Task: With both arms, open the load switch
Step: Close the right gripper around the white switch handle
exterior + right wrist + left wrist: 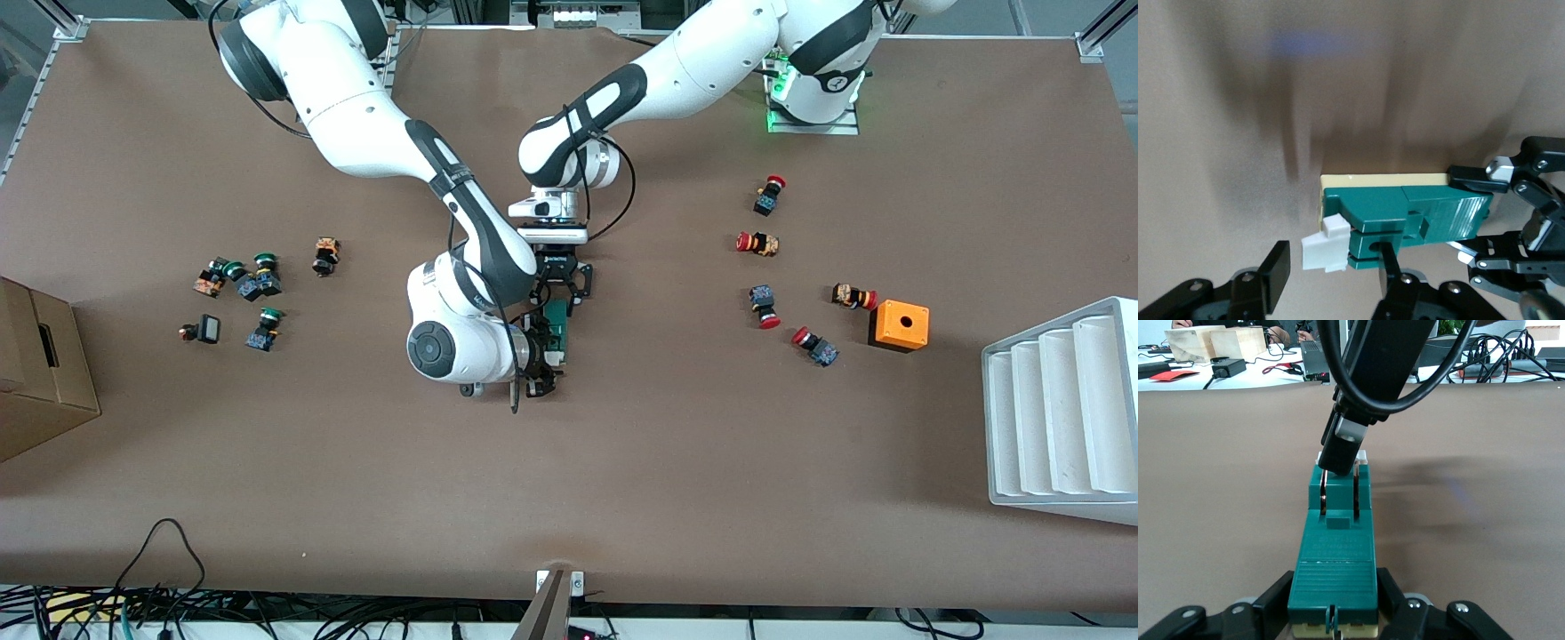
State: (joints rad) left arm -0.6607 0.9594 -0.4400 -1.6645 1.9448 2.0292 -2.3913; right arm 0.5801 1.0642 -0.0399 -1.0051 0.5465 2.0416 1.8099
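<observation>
My left gripper (562, 286) is pinching the load switch (557, 327) at the middle of the table (676, 462), about halfway between my two arms' ends. In the left wrist view the left gripper (1335, 615) has a finger pressed against each long side of the dark-green block (1335, 553), at the ribbed end. The block lies lengthwise, one end pointing toward the front camera, its cream underside against the brown table.

My right gripper (544, 369) is at the switch's other end, the one nearer the front camera. In the right wrist view its fingers (1275, 272) stand spread, with the white lever (1323, 252) between them. One finger is clear of the lever; the other sits against the green body (1405, 213). They are not pinching anything. My left gripper (1475, 213) shows there too, clamped on the opposite end.

Toward my left arm's end lie red-capped push buttons (758, 243) and an orange box (899, 324), with a white ridged tray (1062, 409) at the table edge. Toward my right arm's end lie green-capped push buttons (264, 276) and a cardboard box (36, 373)
</observation>
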